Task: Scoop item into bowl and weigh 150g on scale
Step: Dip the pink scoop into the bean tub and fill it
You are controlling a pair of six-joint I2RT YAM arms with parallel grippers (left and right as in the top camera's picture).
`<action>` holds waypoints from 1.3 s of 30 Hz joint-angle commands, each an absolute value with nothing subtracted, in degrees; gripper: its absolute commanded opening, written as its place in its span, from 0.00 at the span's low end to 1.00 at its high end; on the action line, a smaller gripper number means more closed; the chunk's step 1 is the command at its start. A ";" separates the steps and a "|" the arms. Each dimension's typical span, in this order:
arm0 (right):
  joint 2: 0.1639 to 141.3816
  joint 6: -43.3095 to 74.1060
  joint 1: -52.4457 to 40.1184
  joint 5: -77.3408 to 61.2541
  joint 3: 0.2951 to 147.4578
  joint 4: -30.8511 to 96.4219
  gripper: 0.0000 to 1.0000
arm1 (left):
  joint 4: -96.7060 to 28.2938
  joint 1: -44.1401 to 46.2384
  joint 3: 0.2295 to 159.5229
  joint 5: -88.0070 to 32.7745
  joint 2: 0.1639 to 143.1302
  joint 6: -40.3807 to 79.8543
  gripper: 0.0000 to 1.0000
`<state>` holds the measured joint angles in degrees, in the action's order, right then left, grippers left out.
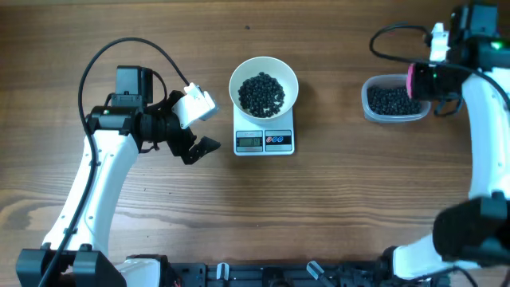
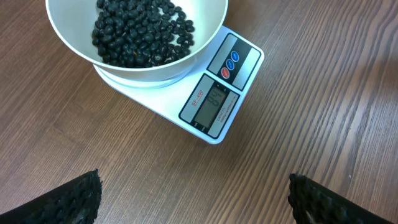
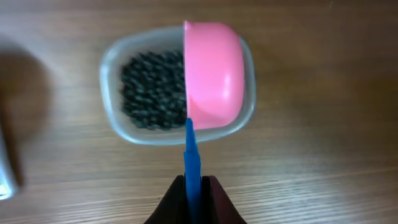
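Right gripper (image 3: 193,186), clamped on the pink scoop (image 3: 211,74), hovers over the tub (image 3: 109,68), poised to dip. Left gripper (image 1: 203,125), jaws apart, faces the scale (image 1: 264,142).

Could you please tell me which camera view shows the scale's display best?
The left wrist view: the scale, bearing the bowl, is close, with its display and buttons sharp. The overhead view shows the whole scale, but small. The right wrist view shows no clear sign of it.
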<state>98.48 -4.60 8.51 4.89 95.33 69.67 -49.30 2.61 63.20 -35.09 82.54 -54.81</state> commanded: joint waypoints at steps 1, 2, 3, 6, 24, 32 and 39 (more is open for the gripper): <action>102.83 -6.66 8.45 10.15 95.88 70.28 0.04 | -49.32 2.33 62.96 -36.38 81.65 -55.75 1.00; 103.98 -7.51 8.43 10.15 95.88 70.70 0.04 | -49.32 2.35 62.96 -36.38 81.65 -55.75 1.00; 104.95 -7.66 8.43 10.15 95.88 71.09 0.04 | -49.32 2.33 62.96 -36.38 81.65 -55.75 1.00; 108.18 -9.17 8.43 10.00 95.85 72.18 0.04 | -49.32 2.33 62.96 -36.36 81.65 -55.75 1.00; 111.98 -12.05 19.51 -26.50 95.13 75.88 0.04 | -49.32 2.33 62.96 -36.38 81.65 -55.75 1.00; 111.98 -17.89 33.28 -41.76 95.13 76.84 0.04 | -49.32 2.33 62.96 -36.38 81.65 -55.75 1.00; 111.98 -24.45 29.91 -57.08 95.13 80.42 0.04 | -49.32 2.33 62.96 -36.36 81.65 -55.75 1.00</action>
<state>110.69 -21.41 33.36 -49.17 95.29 80.25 -49.32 2.61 63.20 -35.09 82.54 -54.81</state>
